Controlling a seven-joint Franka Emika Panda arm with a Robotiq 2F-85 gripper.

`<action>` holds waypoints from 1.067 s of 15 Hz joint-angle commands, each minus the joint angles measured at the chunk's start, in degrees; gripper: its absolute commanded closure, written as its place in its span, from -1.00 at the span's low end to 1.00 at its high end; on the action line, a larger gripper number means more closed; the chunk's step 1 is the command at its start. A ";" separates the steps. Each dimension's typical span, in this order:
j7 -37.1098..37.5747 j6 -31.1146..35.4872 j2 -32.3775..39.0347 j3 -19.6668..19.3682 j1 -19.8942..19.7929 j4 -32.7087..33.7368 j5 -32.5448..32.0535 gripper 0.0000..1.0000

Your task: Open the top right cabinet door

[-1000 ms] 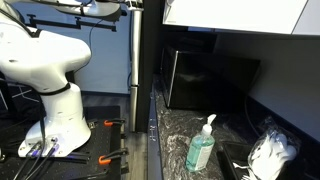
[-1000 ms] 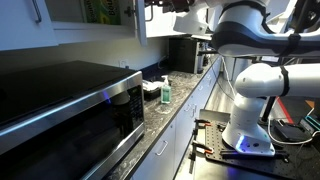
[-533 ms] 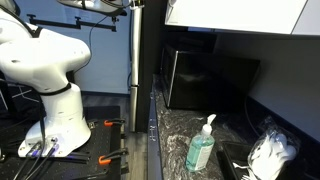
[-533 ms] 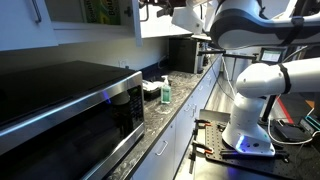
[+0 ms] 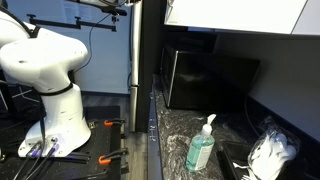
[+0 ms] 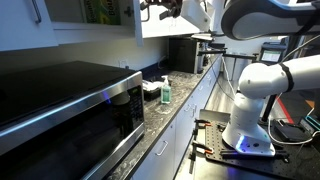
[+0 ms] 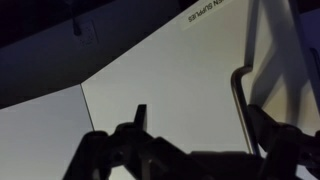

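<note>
The top right cabinet door is a plain white panel; it fills the wrist view [image 7: 170, 90] and shows in both exterior views [image 6: 168, 24] [image 5: 240, 14]. In the wrist view a thin metal bar handle [image 7: 238, 100] runs down its right side. My gripper [image 7: 200, 128] is open and close against the door. Its dark fingers [image 7: 140, 120] stand apart, and the handle lies between them, nearer the right one. In an exterior view the gripper [image 6: 160, 8] is at the door's left edge. I cannot tell whether the fingers touch the handle.
A black glossy appliance [image 5: 210, 80] stands on the dark stone counter [image 5: 180, 130] under the cabinet. A green soap bottle [image 5: 202, 148] and a white bag [image 5: 270, 155] sit nearer. A tall dark panel [image 5: 146, 60] stands beside. A steel microwave [image 6: 70, 110] fills the foreground.
The arm has moved only slightly, keeping the gripper close to the white door. The door has not visibly moved.
</note>
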 commanded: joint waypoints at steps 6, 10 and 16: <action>-5.95 -7.21 3.87 -7.76 10.33 1.59 3.13 -1.00; -5.92 -9.62 3.37 -9.02 11.98 1.78 3.27 -1.00; -6.01 -13.43 3.15 -10.07 15.38 2.14 4.92 -1.00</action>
